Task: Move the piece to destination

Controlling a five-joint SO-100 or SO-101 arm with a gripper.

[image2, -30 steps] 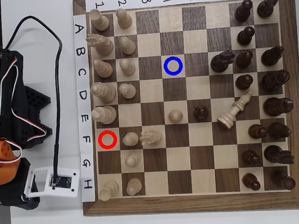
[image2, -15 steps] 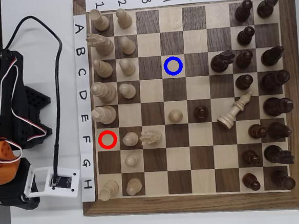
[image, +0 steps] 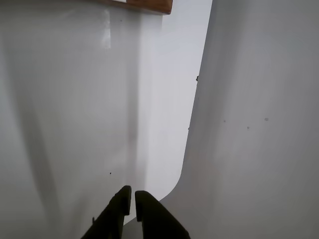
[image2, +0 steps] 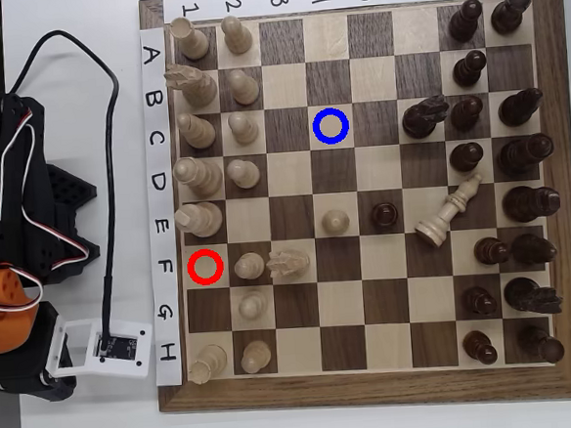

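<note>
At the left edge of the overhead view the arm (image2: 13,243) sits folded on the white table (image2: 94,423), off the chessboard (image2: 371,389), with a black cable (image2: 107,187) running to a small white box (image2: 99,347) beside the board's lettered strip. Just inside the board, a red ring (image2: 205,267) marks a light square in the first column. Further right, a blue ring (image2: 330,127) lies on a light square in the fourth column, with nothing standing in it. Right of that and lower, the cream bishop (image2: 450,208) leans tilted among the dark pieces, its base on the sixth column and its head toward the seventh, well apart from the blue ring. In the wrist view the gripper (image: 133,195) enters from the bottom edge, its two dark fingers (image: 149,211) drawn nearly together with only a thin gap and nothing between them. Below it lies bare white table surface (image: 75,124), whose rounded edge curves at right, and a corner of the wooden board frame (image: 149,6) shows at the top.
</note>
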